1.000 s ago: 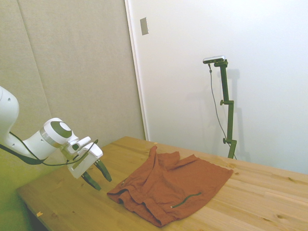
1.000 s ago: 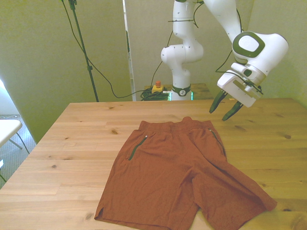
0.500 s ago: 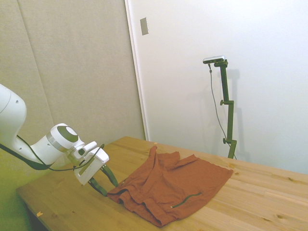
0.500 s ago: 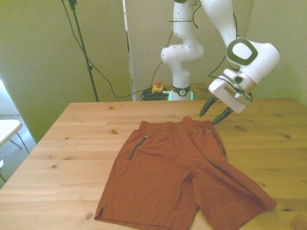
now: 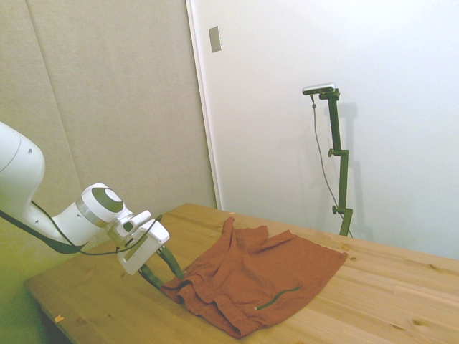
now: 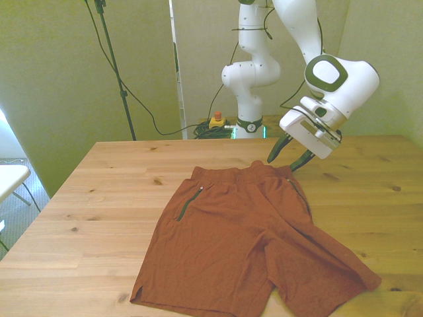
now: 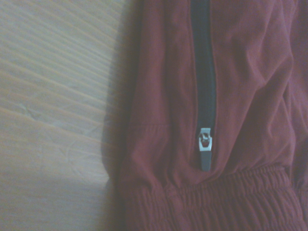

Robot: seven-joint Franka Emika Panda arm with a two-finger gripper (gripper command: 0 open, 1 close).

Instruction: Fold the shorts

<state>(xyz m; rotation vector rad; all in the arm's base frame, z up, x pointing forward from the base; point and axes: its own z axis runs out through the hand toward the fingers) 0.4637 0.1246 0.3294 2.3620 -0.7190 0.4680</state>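
Nearest the front camera I see the two leg hems of the wrinkled rust-orange fabric shorts [image 6: 248,241], which lie spread flat on the pale, knotted wooden plank counter [image 6: 92,218], legs toward the near edge and elastic waistband toward the far edge. A thin dark green zipper line [image 6: 184,206] runs down the hip at the front view's left; a second one lies on the opposite hip. In the wrist view I read that second zipper [image 7: 202,82] close up, its small metal pull [image 7: 205,142] lying just short of the gathered waistband, with bare counter beside the cloth edge.

Just past the waistband corner at the front view's right, the white arm's two-finger gripper [image 6: 289,155] is tilted down, its dark fingers [image 6: 275,151] spread apart and holding nothing, their tips at the edge of the cloth; from the side view [image 5: 163,271] I cannot tell whether they touch it.

Beyond the counter's far edge I note a small yellow box with a red button [image 6: 216,120], coiled cables, and plain beige padded wall panels [image 5: 107,100]. A white wall [image 5: 344,57] carries a small grey plate [image 5: 214,39].
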